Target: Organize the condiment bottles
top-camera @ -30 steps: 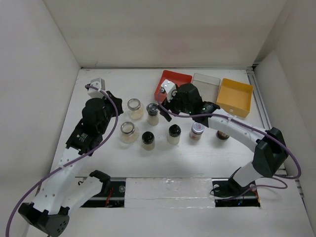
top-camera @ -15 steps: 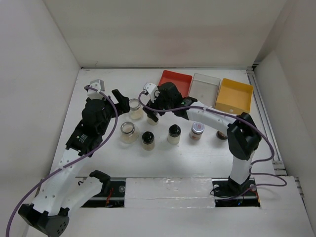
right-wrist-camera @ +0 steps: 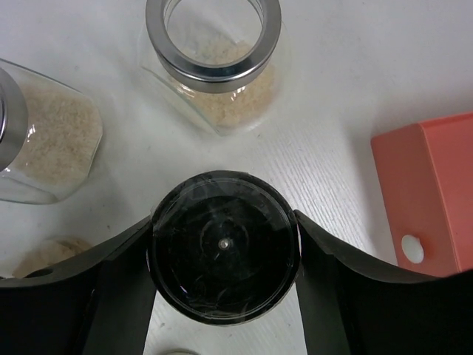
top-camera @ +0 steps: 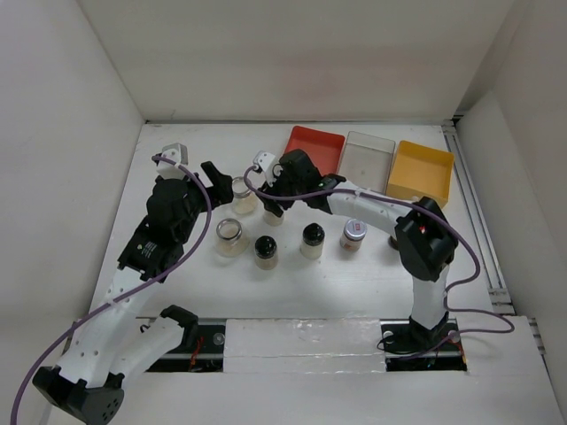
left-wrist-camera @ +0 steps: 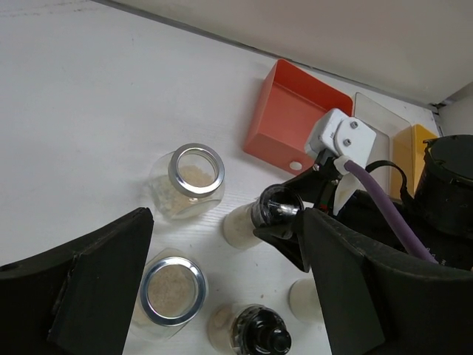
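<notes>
Swung over from the red tray (top-camera: 312, 150), my right hand (right-wrist-camera: 224, 248) clamps the black-lidded shaker (right-wrist-camera: 222, 222); left hand (left-wrist-camera: 225, 281) idles agape, sorting seemingly barely begun.

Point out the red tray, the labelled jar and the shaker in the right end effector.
red tray (top-camera: 317, 143), top external view, bare floor.
labelled jar (top-camera: 353, 232), top external view, silver lid.
shaker (right-wrist-camera: 225, 248), right wrist view, centre of its lid.

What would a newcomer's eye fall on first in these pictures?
Most likely the right gripper, clamped on the lid of a shaker in the back row, beside the red tray. Next, the clear tray and yellow tray beside it, a bright row at the far edge. The left gripper hangs open beside a glass jar.
</notes>
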You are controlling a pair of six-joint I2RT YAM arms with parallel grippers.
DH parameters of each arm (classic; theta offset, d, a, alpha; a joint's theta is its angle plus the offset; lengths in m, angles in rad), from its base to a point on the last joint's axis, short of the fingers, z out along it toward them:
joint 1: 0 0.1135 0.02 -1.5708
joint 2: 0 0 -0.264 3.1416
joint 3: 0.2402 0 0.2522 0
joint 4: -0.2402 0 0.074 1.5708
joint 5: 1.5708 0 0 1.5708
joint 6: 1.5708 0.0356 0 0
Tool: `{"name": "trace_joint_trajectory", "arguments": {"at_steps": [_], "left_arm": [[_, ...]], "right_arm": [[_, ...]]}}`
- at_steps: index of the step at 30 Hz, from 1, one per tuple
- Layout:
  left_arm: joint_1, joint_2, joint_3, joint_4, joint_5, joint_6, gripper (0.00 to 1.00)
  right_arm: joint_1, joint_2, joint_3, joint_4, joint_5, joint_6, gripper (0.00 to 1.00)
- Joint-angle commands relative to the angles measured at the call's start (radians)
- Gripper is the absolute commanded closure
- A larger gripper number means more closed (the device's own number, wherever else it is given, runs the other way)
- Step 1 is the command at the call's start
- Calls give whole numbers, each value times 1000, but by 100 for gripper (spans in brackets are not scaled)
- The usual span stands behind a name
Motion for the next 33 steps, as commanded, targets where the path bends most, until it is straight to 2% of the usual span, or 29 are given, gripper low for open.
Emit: {"name": "trace_joint_trajectory", "arguments": {"at_steps": [1,6,14,18,25,29,33], "left_arm": [[4,-18,-6,51,12,6,22],[4,-18,-6,51,12,6,23],[4,-18,-6,51,12,6,23],[4,-18,-6,51,12,6,23],[4,-18,-15,51,12,6,23],[4,-9,-15,61,12,6,23],[4,1,-15,61,12,6,24]], "right_arm": [[-13,-136,19,57,-6,8,45],[-109,-200,82,85,18,8,47],[-275,9,341,94,-25,8,50],[-308,177,494,54,-34,8,50],[-357,335,698,33,-52,8,49],[-357,414,756,23,-42,8,49],[-357,438,769,23,-31,8,43]]}}
